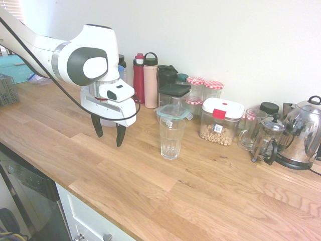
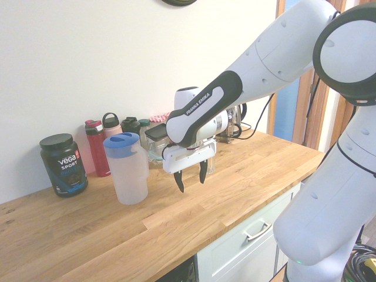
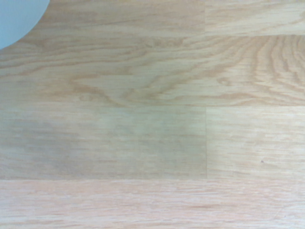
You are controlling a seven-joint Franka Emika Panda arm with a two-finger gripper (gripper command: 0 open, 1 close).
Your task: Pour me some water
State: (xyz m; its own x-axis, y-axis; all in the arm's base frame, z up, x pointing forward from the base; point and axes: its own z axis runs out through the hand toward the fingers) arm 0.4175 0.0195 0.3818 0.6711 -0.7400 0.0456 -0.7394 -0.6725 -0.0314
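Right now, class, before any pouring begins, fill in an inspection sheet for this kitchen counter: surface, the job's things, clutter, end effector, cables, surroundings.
Surface: wooden worktop, bare and dry where the arm hovers.
Job's things: frosted jug with blue rim, upright, untouched; the water inside is not discernible. Clear drinking glass upright, apart from the back row.
Clutter: bottles, checked-lid jars, a food container, French press and kettle along the wall; a black tub beside the jug.
End effector: open, pointing down, holding nothing, above the worktop between jug and glass.
Cables: the kettle's black cord on the worktop.
Surroundings: white wall, white drawers below.
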